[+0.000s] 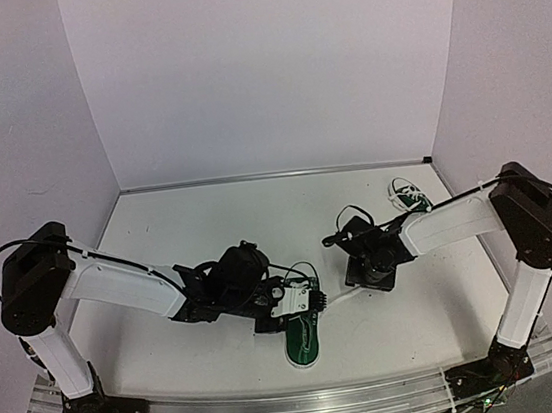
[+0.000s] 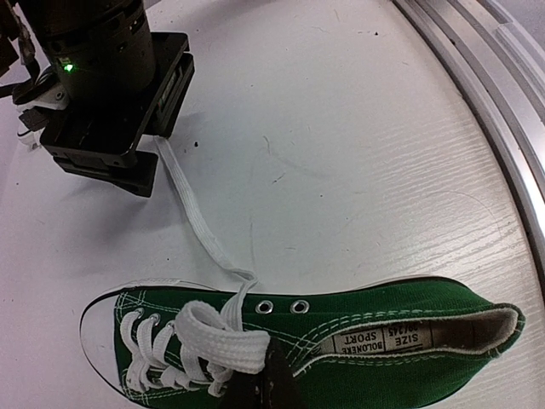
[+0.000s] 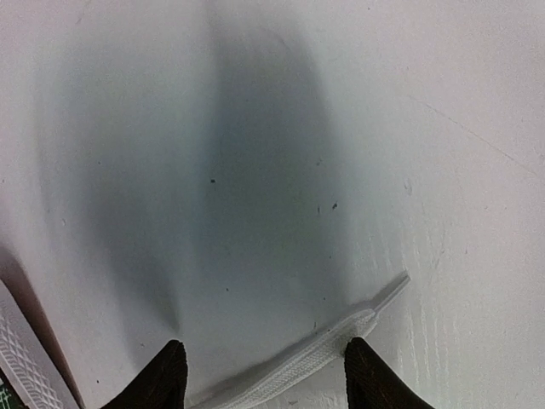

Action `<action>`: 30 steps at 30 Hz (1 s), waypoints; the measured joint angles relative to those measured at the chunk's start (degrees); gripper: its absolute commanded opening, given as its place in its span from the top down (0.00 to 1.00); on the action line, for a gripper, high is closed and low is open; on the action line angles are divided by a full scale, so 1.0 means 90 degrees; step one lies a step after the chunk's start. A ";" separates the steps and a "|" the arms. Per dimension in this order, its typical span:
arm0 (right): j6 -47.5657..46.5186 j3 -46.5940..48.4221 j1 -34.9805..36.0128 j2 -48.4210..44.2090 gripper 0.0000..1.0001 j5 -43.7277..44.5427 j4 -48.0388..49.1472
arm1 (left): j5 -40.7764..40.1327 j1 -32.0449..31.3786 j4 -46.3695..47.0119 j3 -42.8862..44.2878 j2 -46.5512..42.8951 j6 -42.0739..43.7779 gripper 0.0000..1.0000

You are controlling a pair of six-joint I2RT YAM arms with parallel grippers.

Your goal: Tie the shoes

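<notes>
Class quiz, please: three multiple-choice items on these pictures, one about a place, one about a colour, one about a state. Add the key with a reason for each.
1. The loose lace from the near shoe leads to: A) the right gripper; B) the table edge; C) the shoe's heel.
2. That shoe's canvas is: A) red; B) green; C) black.
3. The right gripper's fingers are: A) shut tight; B) apart; C) hidden.

Key: 1 A, the left wrist view shows it running under that gripper. 2 B, the canvas is plainly green. 3 B, the right wrist view shows both tips apart, with lace between.
</notes>
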 measured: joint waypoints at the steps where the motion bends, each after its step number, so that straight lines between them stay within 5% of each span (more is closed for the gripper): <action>1: 0.0003 0.0057 0.0000 0.0065 0.42 0.0061 0.0022 | 0.0000 0.0000 0.0000 0.0000 0.0000 0.0002 1.00; 15: -0.0219 -0.0003 0.0005 0.0261 0.61 0.0417 0.0259 | 0.0000 0.0000 -0.0051 0.0085 0.0026 0.0113 1.00; 19: -0.0437 0.0063 0.0005 0.0401 0.77 0.0555 0.0282 | 0.0002 0.0000 -0.0056 0.0085 0.0027 0.0114 1.00; 22: -0.0518 0.0068 0.0002 0.0445 0.99 0.0650 0.0334 | 0.0000 0.0000 -0.0058 0.0085 0.0027 0.0113 1.00; 30: -0.0601 0.0012 -0.0061 0.0192 1.00 0.0111 0.0561 | 0.0005 0.0000 -0.0100 0.0085 0.0027 0.0131 1.00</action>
